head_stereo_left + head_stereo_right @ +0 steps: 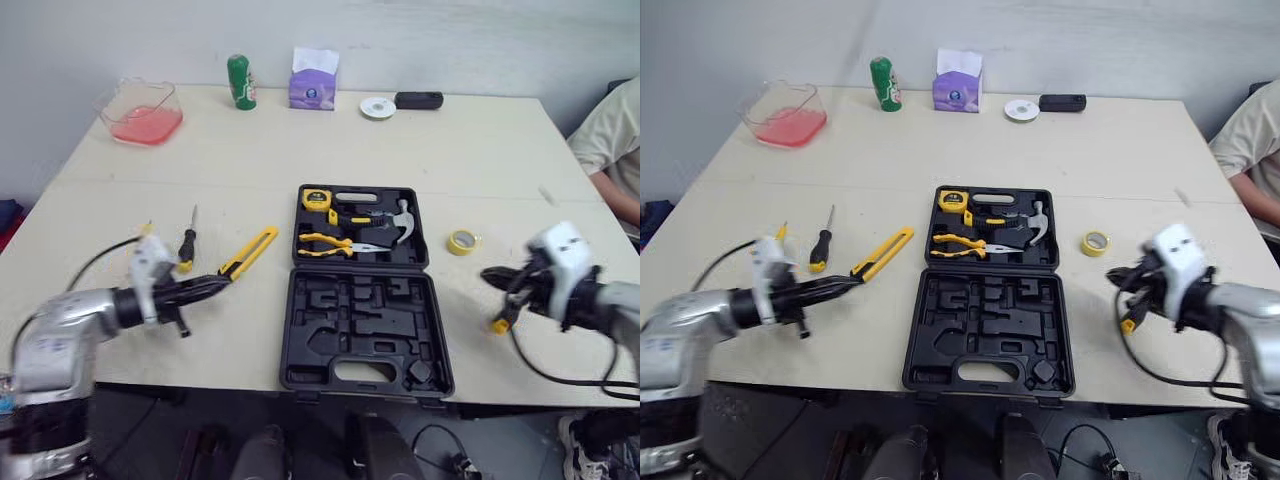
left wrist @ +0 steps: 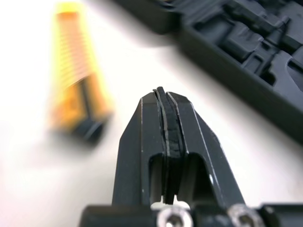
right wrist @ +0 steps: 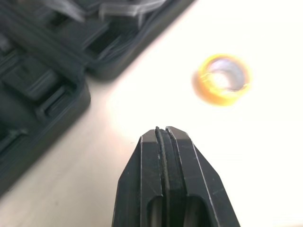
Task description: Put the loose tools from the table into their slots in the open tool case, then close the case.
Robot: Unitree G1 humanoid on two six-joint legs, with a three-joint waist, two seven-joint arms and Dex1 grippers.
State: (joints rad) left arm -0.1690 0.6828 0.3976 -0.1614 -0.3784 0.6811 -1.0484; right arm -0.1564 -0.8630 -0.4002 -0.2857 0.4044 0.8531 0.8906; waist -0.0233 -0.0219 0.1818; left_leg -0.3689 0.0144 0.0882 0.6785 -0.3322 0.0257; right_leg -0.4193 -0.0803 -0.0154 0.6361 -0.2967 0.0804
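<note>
Left gripper and right gripper, both pinched together, empty; unopened, the left may shove the utility knife aside.

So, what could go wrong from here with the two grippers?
1. The left gripper is shut, its tip beside the black end of the yellow utility knife; moving on like this may shove the knife, not grip it.
2. The right gripper is shut too, short of the yellow tape roll; it could push the roll away.

Open tool case, yellow tape nearby
</note>
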